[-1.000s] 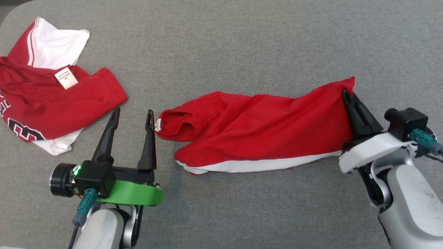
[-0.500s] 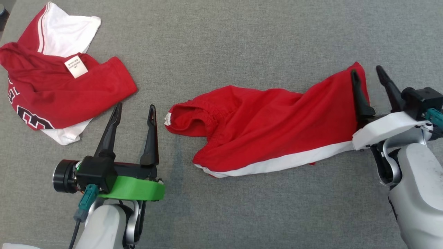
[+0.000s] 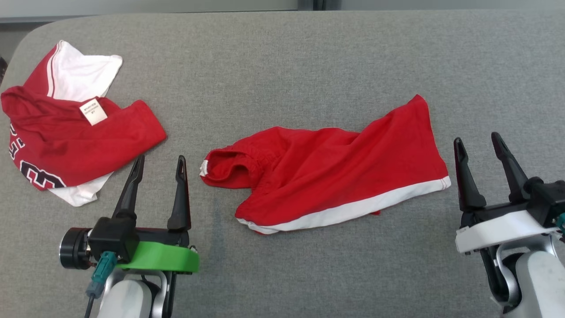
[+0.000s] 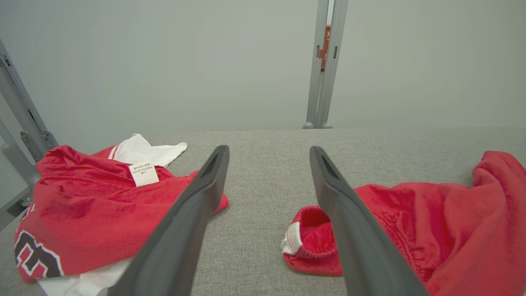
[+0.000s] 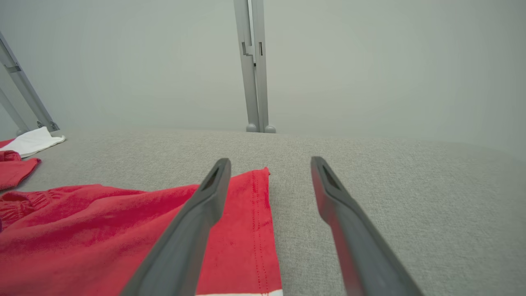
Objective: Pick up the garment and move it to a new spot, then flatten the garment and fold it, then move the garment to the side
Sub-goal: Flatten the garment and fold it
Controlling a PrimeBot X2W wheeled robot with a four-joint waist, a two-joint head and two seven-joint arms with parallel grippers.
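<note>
The red shorts [image 3: 335, 172] with a white hem band lie crumpled and loose on the grey padded table [image 3: 282, 53], waistband toward the left. My left gripper [image 3: 160, 159] stands open just left of the waistband [image 4: 304, 238], touching nothing. Open as well, my right gripper [image 3: 476, 138] is off the right edge of the shorts, with bare table between its fingers. In the right wrist view the shorts' hem corner [image 5: 254, 213] lies beside the left finger of the right gripper [image 5: 270, 161].
A second garment, a red and white jersey [image 3: 75, 132] with a label, is bunched at the table's far left [image 4: 94, 218]. Beyond the table's far edge stands a grey wall with a metal post [image 4: 324, 61]. Open table lies in front and to the right.
My right gripper was shut on the shorts' right edge, then opened and drew back toward me. The shorts now lie free. The head camera also shifted.
</note>
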